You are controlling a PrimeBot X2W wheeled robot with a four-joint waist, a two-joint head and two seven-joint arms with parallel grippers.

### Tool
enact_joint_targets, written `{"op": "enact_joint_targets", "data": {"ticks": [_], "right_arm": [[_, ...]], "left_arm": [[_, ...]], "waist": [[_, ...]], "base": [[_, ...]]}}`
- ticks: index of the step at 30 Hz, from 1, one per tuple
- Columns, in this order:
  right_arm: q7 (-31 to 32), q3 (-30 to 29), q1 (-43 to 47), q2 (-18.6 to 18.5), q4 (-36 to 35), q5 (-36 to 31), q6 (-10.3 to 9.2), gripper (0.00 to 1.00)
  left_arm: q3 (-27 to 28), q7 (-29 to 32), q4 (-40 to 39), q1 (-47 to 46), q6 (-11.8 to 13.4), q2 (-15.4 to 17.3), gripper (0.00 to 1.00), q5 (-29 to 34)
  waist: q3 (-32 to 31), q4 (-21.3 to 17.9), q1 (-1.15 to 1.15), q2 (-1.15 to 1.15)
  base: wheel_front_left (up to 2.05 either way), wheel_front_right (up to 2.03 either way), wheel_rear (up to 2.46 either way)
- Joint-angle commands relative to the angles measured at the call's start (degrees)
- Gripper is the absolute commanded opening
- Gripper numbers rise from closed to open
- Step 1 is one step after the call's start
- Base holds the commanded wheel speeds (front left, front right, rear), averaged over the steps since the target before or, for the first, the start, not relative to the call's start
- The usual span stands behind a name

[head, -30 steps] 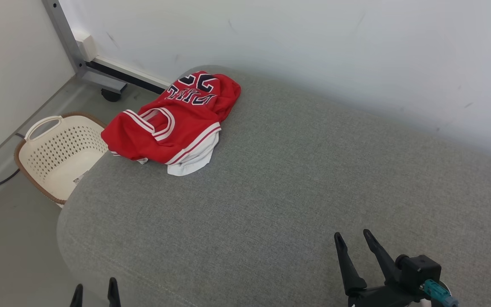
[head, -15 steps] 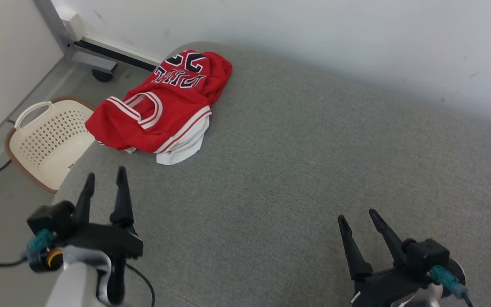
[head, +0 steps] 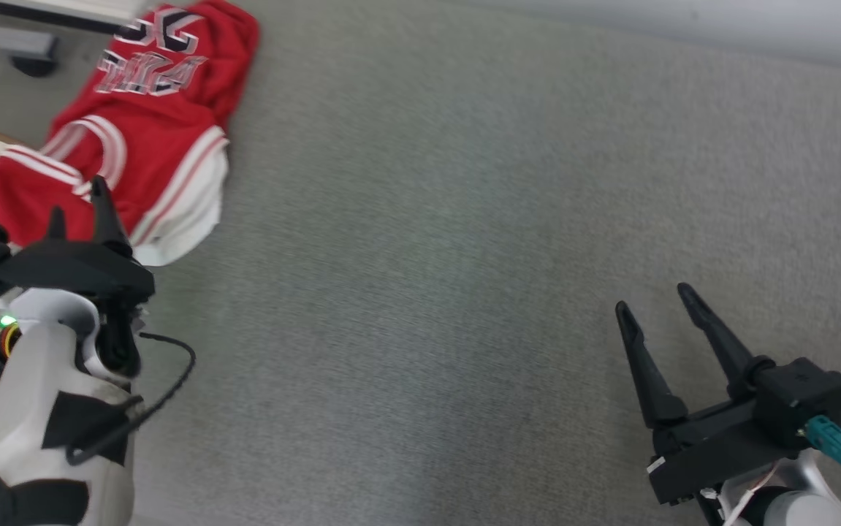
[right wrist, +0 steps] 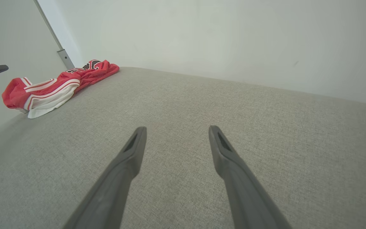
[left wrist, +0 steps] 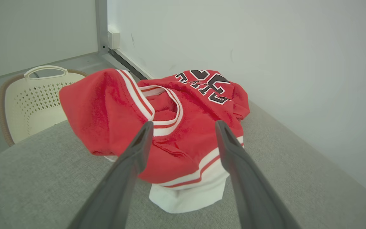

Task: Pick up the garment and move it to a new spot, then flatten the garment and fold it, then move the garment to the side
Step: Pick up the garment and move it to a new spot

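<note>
Crumpled red white-trimmed jersey [head: 150, 124] lay at ten o'clock on grey fabric cushion [head: 427, 256], left hand [head: 77, 199] open beside it, right hand [head: 652, 298] open

Your left gripper [left wrist: 183, 124] with its fingers spread apart, framing the crumpled red garment [left wrist: 106, 111] ahead of you on the grey cushion [left wrist: 36, 181], white hem nearest you, cream basket [left wrist: 33, 98] beyond the cushion's edge, pale wall [left wrist: 297, 63] behind
</note>
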Motion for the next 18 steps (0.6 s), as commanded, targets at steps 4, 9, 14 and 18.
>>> {"op": "enact_joint_targets", "data": {"ticks": [4, 9, 14, 18], "right_arm": [[0.5, -0.4, 0.4, -0.4, -2.4, -0.6, -0.14, 1.0], [0.7, -0.6, 0.8, -0.3, -4.1, -0.9, -0.14, 1.0], [0.7, -0.7, 0.6, -0.2, -4.4, -0.9, -0.14, 1.0], [0.7, -0.3, 0.3, -0.2, -4.0, -0.3, -0.14, 1.0]], "left_arm": [[0.9, 0.9, 3.9, -3.1, 2.0, 1.8, 1.0, -0.5], [0.5, 1.0, 8.2, -5.9, 4.9, 3.8, 1.0, 0.6], [0.3, 0.7, 11.6, -7.2, 5.4, 4.0, 1.0, 0.5], [-0.2, -0.5, 13.8, -7.2, 5.0, 3.4, 0.0, 0.7]], "waist": [[8.8, -7.2, -0.01, -0.01], [10.6, -7.7, -0.01, -0.01], [11.0, -7.8, -0.01, -0.01], [10.3, -8.0, -0.01, -0.01]], "base": [[0.0, 0.0, 0.0], [0.0, 0.0, 0.0], [0.0, 0.0, 0.0], [0.0, 0.0, 0.0]]}}
